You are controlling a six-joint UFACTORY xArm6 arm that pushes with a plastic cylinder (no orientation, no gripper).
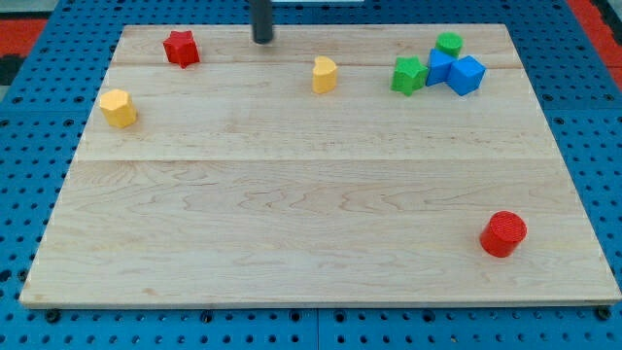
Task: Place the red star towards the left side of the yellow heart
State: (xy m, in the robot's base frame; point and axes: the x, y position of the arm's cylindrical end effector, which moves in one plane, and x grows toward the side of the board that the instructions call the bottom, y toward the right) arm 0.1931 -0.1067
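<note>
The red star [181,48] lies near the board's top left. The yellow heart [325,74] lies to its right, near the top middle. My tip [263,40] stands at the top edge of the board, between the two blocks. It is to the right of the red star and up-left of the yellow heart, touching neither.
A yellow hexagon block [118,107] sits at the left edge. A green star [409,75], a green cylinder [449,44] and two blue blocks [457,72] cluster at the top right. A red cylinder [503,233] sits at the bottom right on the wooden board [311,194].
</note>
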